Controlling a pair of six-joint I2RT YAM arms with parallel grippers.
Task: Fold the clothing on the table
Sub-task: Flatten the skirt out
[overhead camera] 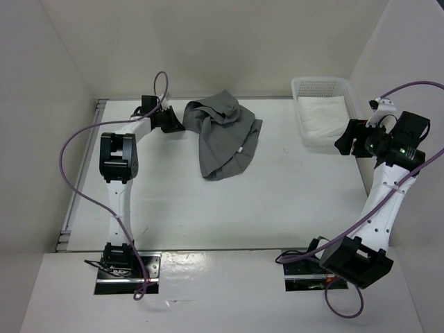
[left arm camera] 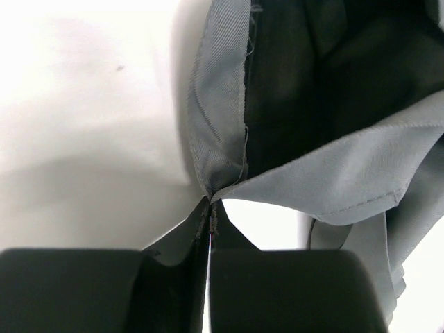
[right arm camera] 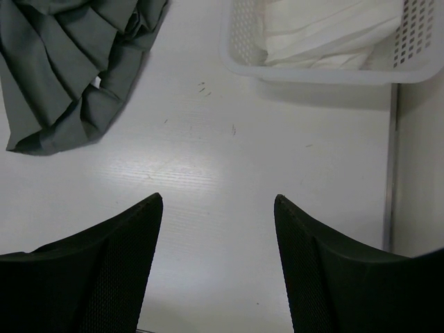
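The clothing [overhead camera: 222, 139], a mid-grey pleated skirt, lies crumpled at the back middle of the white table [overhead camera: 291, 201]. My left gripper [overhead camera: 172, 121] is at its left edge. In the left wrist view the left gripper [left arm camera: 210, 201] is shut, with a hemmed corner of the grey clothing [left arm camera: 347, 173] pinched between the tips and the fabric lifting away from them. My right gripper [overhead camera: 345, 142] hovers over the table's right side, well away from the skirt. Its fingers are open with nothing between them [right arm camera: 218, 198], and the clothing [right arm camera: 62, 69] shows at the upper left of that view.
A white mesh basket [overhead camera: 300, 90] holding a white cloth [overhead camera: 322, 114] stands at the back right, just beyond my right gripper; the basket [right arm camera: 312, 73] also shows in the right wrist view. A metal rail [overhead camera: 80, 180] runs along the table's left edge. White walls enclose the table.
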